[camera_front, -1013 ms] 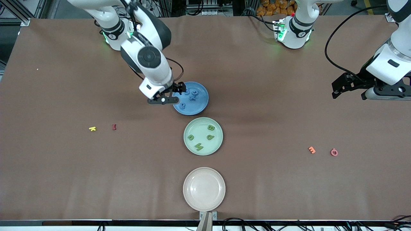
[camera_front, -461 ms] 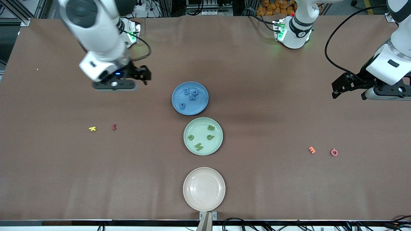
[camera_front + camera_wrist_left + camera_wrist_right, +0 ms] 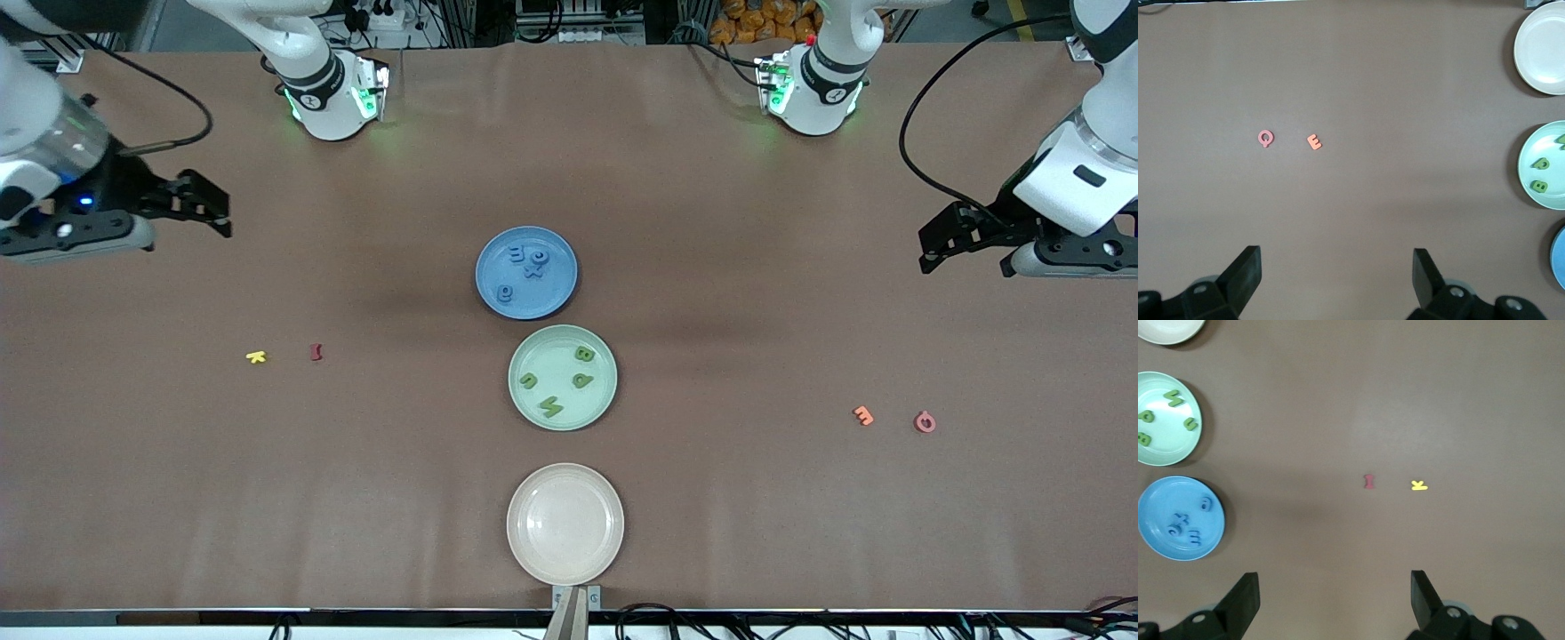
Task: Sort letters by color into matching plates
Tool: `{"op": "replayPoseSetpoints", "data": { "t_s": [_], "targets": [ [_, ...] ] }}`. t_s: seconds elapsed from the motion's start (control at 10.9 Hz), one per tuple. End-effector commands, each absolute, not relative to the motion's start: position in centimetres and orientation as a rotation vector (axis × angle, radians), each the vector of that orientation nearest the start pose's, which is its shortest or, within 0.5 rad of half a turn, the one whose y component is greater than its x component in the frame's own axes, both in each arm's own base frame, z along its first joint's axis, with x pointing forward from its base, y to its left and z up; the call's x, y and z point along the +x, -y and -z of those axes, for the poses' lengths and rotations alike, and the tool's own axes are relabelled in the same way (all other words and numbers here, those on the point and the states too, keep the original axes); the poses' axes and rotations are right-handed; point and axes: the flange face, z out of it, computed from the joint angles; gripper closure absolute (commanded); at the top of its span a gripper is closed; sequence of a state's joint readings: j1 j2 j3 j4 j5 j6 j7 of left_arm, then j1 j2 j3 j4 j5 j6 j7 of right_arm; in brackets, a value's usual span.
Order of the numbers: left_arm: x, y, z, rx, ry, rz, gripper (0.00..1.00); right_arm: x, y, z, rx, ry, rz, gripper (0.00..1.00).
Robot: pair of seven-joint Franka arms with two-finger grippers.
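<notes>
You can count four blue letters point(image 3: 525, 266) lying in the blue plate point(image 3: 556, 298) and four green letters point(image 3: 562, 380) in the green plate point(image 3: 518, 402), so by the look of it the sorting is done and nothing of those two colors is left loose on the table point(image 3: 711, 222).

Your right gripper point(image 3: 200, 206) hangs over bare table at the right arm's end, jaws wide and empty. Both filled plates sit well away from it, toward the table's middle. The yellow letter point(image 3: 256, 357) and the dark red letter point(image 3: 316, 352) lie closer to it, side by side but apart.

Your left gripper point(image 3: 942, 240) waits over the left arm's end, jaws also wide and holding nothing. The orange letter point(image 3: 863, 415) and the pink letter point(image 3: 925, 421) lie near it on the table, with the plates farther off toward the middle.

The beige plate point(image 3: 524, 551) holds nothing. These four stray letters match neither filled plate, so you likely have no pick left to make.
</notes>
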State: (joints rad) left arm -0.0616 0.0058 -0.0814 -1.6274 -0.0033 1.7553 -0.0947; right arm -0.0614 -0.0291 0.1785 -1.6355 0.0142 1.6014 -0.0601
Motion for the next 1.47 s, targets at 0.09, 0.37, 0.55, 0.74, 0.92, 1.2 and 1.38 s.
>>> {"op": "replayPoseSetpoints", "data": {
  "t_s": [0.09, 0.37, 0.55, 0.74, 0.92, 1.2, 1.38],
  "targets": [
    [56.5, 8.1, -61.4, -3.17, -0.109, 0.205, 0.0, 55.2, -0.6, -62.4, -3.167, 0.185, 0.077, 0.0],
    [56.5, 8.2, -61.4, -3.17, -0.112, 0.205, 0.0, 55.5, 0.0, -62.8, -3.179, 0.164, 0.126, 0.0],
    [56.5, 8.1, -61.4, -3.17, -0.112, 0.205, 0.0, 55.5, 0.7, -62.9, -3.178, 0.14, 0.126, 0.0],
    [56.5, 8.1, -61.4, -3.17, -0.109, 0.205, 0.0, 55.5, 2.0, -63.0, -3.157, 0.091, 0.115, 0.0],
    [56.5, 8.1, -61.4, -3.17, -0.109, 0.205, 0.0, 54.7, 1.2, -63.0, -3.128, 0.1, 0.045, 0.0],
    [56.5, 8.1, -61.3, -3.17, -0.112, 0.202, 0.0, 54.1, 0.0, -64.6, -3.117, 0.138, 0.025, 0.0],
    [56.5, 8.1, -61.4, -3.171, -0.109, 0.205, 0.0, 54.1, 0.0, -64.6, -3.075, 0.127, 0.027, 0.0]
  ]
}}
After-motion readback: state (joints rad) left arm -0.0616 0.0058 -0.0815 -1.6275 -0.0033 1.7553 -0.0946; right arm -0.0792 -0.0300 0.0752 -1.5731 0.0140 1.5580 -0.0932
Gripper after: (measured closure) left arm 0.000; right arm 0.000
